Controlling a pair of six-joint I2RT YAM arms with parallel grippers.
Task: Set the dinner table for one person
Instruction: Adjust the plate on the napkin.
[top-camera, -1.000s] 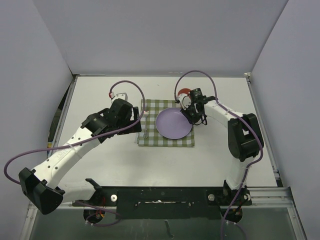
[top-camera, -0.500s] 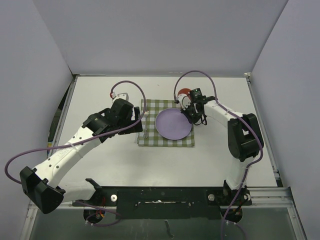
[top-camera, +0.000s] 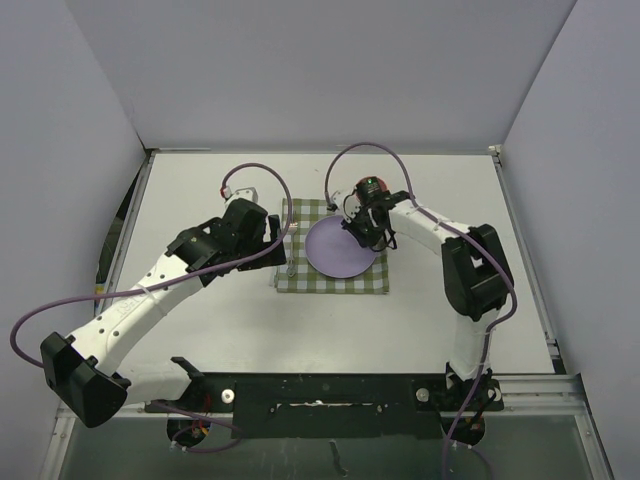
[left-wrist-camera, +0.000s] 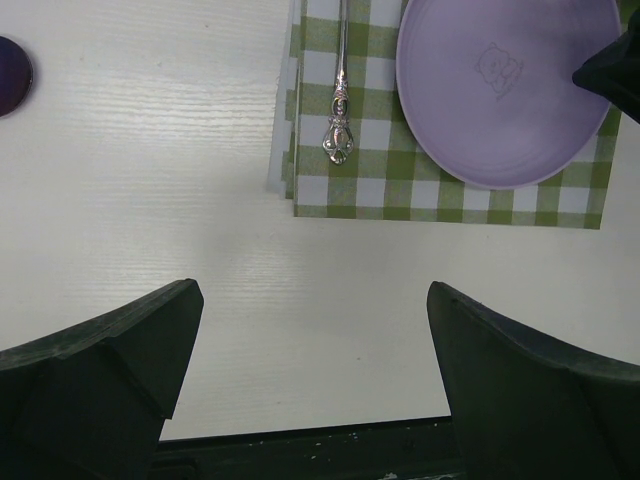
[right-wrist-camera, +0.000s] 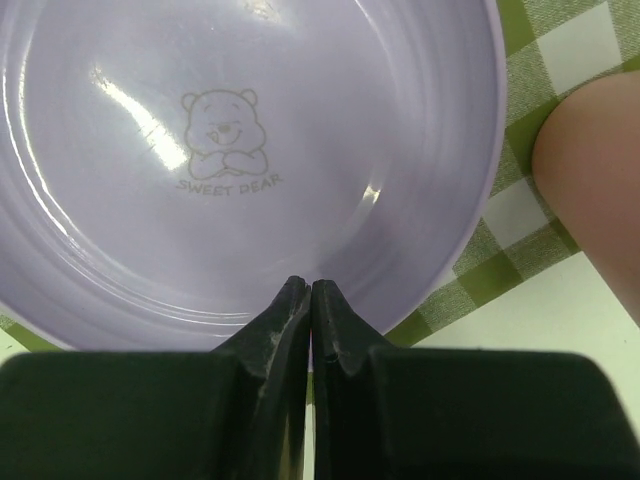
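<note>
The white dinner table (top-camera: 430, 310) bears a green-and-white checked cloth (top-camera: 300, 281). A lilac plate (top-camera: 340, 252) with a bear print (right-wrist-camera: 222, 130) lies on the cloth. A silver utensil (left-wrist-camera: 340, 110) lies on the cloth's left side, left of the plate (left-wrist-camera: 500, 90). My right gripper (top-camera: 362, 232) is shut, its tips (right-wrist-camera: 312, 285) over the plate's near rim. My left gripper (top-camera: 274, 238) is open and empty (left-wrist-camera: 312, 300), above bare table just left of the cloth (left-wrist-camera: 440, 200).
A red cup (top-camera: 366, 183) stands behind my right wrist, mostly hidden; it shows as a blurred pink shape (right-wrist-camera: 595, 190) beside the plate. A dark purple round thing (left-wrist-camera: 10, 75) sits on the table (left-wrist-camera: 150, 200) at the left edge of the left wrist view.
My right gripper has swung left over the plate's right side, and the plate has shifted slightly left on the cloth. The left arm has hardly moved.
</note>
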